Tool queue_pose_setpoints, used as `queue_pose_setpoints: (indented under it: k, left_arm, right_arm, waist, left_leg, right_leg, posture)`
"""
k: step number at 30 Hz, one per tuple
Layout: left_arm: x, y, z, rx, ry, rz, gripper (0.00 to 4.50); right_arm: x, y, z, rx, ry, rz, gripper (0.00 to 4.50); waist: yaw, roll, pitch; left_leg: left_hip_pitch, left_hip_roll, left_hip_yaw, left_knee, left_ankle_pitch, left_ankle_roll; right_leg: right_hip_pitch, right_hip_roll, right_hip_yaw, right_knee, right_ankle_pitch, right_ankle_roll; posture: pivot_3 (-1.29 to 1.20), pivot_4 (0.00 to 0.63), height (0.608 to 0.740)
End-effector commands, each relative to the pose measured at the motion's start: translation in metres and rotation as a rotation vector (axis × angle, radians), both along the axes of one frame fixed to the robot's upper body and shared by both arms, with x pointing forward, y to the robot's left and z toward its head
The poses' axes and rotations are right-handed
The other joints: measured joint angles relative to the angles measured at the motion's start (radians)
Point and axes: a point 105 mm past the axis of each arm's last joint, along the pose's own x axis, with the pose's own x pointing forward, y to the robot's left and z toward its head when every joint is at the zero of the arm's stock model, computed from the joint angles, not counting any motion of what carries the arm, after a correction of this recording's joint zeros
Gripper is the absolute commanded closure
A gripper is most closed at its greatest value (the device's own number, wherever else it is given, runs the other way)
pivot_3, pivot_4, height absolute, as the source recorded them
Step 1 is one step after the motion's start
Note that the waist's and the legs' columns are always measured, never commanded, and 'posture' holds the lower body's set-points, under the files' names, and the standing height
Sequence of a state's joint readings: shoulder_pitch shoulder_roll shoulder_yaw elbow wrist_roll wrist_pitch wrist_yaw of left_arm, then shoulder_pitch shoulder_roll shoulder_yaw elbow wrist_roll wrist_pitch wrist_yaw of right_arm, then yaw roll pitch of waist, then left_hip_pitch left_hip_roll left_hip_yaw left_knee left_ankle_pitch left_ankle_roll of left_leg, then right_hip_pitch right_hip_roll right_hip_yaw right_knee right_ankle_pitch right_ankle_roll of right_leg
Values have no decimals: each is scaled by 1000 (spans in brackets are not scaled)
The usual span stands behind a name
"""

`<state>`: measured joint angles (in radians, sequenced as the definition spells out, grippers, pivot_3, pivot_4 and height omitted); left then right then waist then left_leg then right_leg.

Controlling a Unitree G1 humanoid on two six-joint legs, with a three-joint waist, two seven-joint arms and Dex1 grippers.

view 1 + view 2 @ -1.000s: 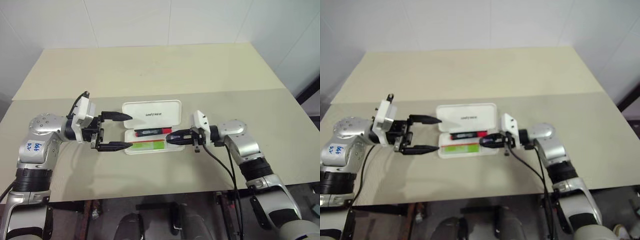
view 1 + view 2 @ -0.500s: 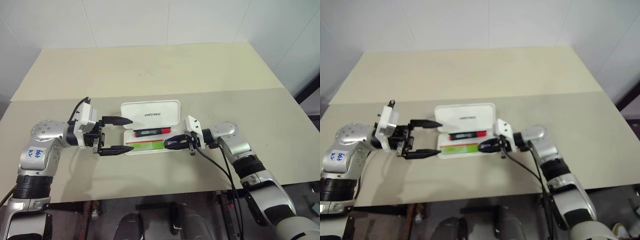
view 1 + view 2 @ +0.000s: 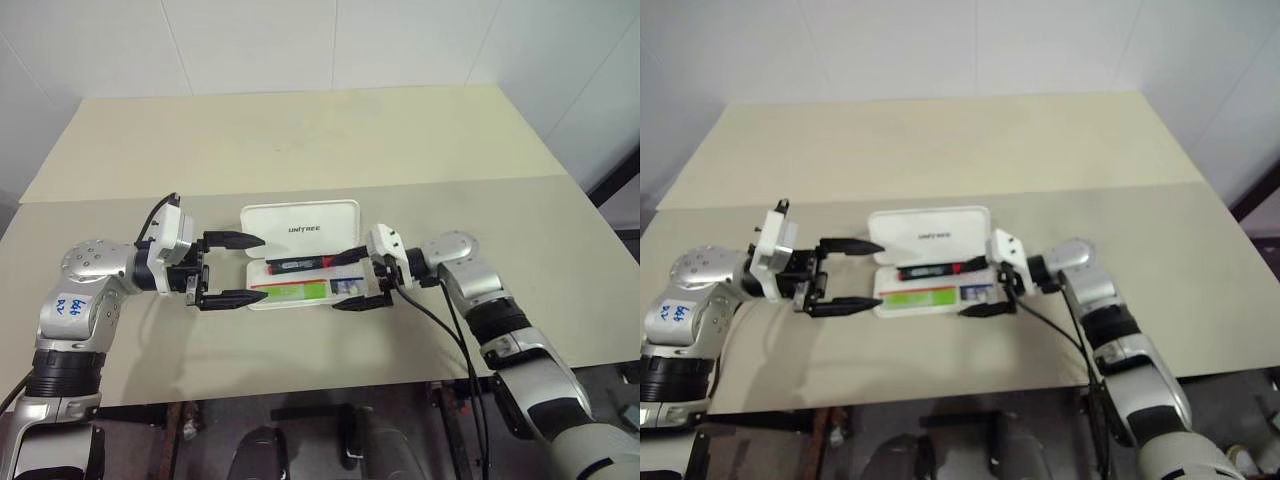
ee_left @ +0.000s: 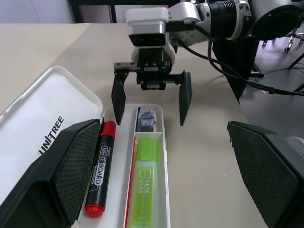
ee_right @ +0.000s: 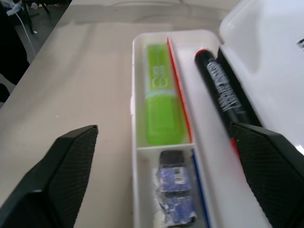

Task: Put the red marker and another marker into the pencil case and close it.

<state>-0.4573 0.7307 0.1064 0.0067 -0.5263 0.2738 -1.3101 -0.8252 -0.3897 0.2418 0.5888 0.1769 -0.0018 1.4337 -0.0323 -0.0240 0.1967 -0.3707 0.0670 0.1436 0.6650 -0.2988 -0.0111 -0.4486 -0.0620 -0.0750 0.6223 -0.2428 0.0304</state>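
Note:
The white pencil case (image 3: 272, 220) lies open mid-table, its lid folded back. In its tray the red marker (image 3: 300, 264) lies along the back slot and the light green highlighter (image 3: 297, 291) along the front slot. My left gripper (image 3: 240, 269) is open at the case's left end, with one finger by the lid and the other by the tray's front corner. At the right end my right gripper (image 3: 348, 281) is open with nothing in it, its fingers straddling the tray. The right wrist view looks down on the highlighter (image 5: 161, 95) and red marker (image 5: 221, 90).
A small blue-wrapped item (image 3: 345, 288) sits in the tray's right compartment. The beige table (image 3: 300, 140) has a seam running across it behind the case. A dark frame (image 3: 615, 185) stands off the table's right edge.
My right gripper was shut at the tray's right end and now stands open around it. The left gripper has kept still.

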Motion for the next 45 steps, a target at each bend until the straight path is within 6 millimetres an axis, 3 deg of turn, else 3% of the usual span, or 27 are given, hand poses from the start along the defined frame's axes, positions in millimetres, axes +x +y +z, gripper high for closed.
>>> queue_pose_setpoints:
  k: [1,7,11,23,30,33,44,45]
  left_arm:
    - [-2,-1,15,-13,-65,-13,0]
    - [0,-3,18,-28,-72,-10,0]
    - [4,1,21,-59,-92,41,0]
    - [7,32,6,-91,-38,178,0]
    - [10,38,2,-101,-16,198,0]
    - [11,39,1,-105,-8,194,613]
    - [17,43,-3,-104,-17,192,4452]
    - [18,43,-3,-105,-16,195,4481]
  right_arm:
    - [2,-2,15,25,-49,12,22]
    - [-4,-2,35,109,-83,8,22]
    - [-15,-14,50,153,-133,-16,22]
    - [-26,-108,83,145,-273,-314,22]
    - [-37,-133,85,126,-269,-395,22]
    - [-43,-132,84,126,-254,-387,0]
    - [-56,-118,94,163,-232,-347,0]
    - [-57,-118,94,166,-226,-349,0]
  waist:
    - [0,0,0]
    - [0,0,0]
    - [3,0,0]
    - [3,0,0]
    - [5,-1,0]
    - [4,-1,0]
    - [5,-1,0]
    - [5,-1,0]
  left_leg:
    - [0,0,0,0,0,0]
    - [0,0,0,0,0,0]
    - [0,1,0,0,-1,-1]
    - [1,1,0,-1,-3,1]
    - [0,1,0,-2,-3,1]
    - [0,1,1,-2,-3,1]
    - [0,1,1,-2,-3,1]
    - [0,1,1,-2,-3,1]
  right_leg:
    - [0,0,0,0,0,0]
    - [-1,0,0,0,0,0]
    - [-1,-1,1,0,0,0]
    - [-1,0,0,-3,0,1]
    - [-1,0,0,-4,0,0]
    - [-1,0,0,-4,0,1]
    - [-1,0,-1,-5,0,1]
    - [-1,0,-1,-5,0,1]
  posture:
    - [0,150,740]
    - [0,150,740]
    - [0,150,740]
    - [0,150,740]
    - [0,150,740]
    - [0,150,740]
    - [0,150,740]
    - [0,150,740]
